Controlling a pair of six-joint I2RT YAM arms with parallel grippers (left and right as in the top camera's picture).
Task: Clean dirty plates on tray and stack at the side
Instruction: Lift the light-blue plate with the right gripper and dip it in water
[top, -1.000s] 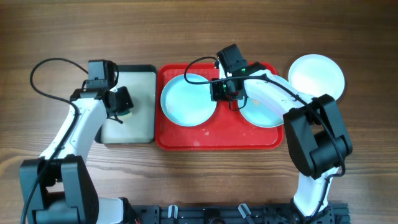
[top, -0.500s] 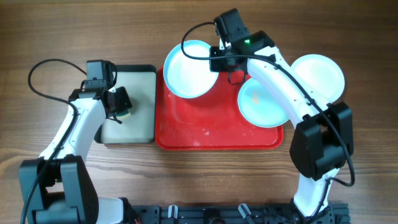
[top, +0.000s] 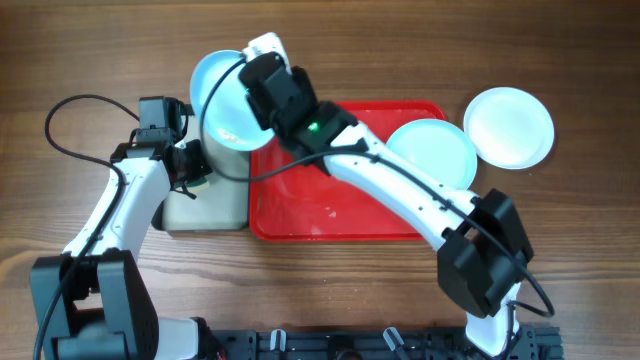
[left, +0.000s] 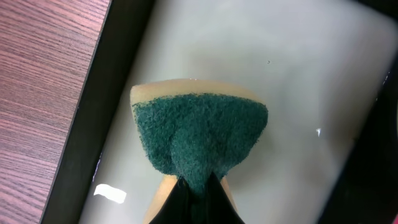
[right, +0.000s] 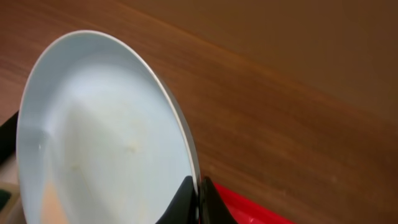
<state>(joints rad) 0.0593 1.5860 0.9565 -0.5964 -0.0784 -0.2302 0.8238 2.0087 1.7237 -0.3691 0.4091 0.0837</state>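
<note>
The pale blue plate (top: 222, 95) that lay a second ago on the left half of the red tray (top: 340, 215) is no longer there. The right gripper (right: 199, 196) has lifted it by its rim and swung it across to the left. It now hangs tilted over the far end of the smaller black-rimmed tray (top: 225, 200). The right jaws are pinched tight on the plate's edge, and from the wrist view the plate's faintly smudged face shows.

Just beside it, the left gripper (left: 196, 199) has not stirred in that second. Its jaws are clamped on a sponge (left: 199, 137), green scouring side out, held over the pale inside of the smaller tray. Plate and sponge are near each other now, though I cannot tell whether they touch yet.

To me this looks like the handover to the scrubbing step: the plate has been brought to the sponge, and wiping seems the next thing, with the right arm holding the plate steady against the push.

Back on the red tray, the second pale blue plate (top: 435, 150) sits at the right end, overlapping the rim there. The white plate (top: 510, 125) rests on the table (top: 100, 50) just right of the tray, where it was before. So I judge that one plate is set aside, one is in hand and one is waiting.
</note>
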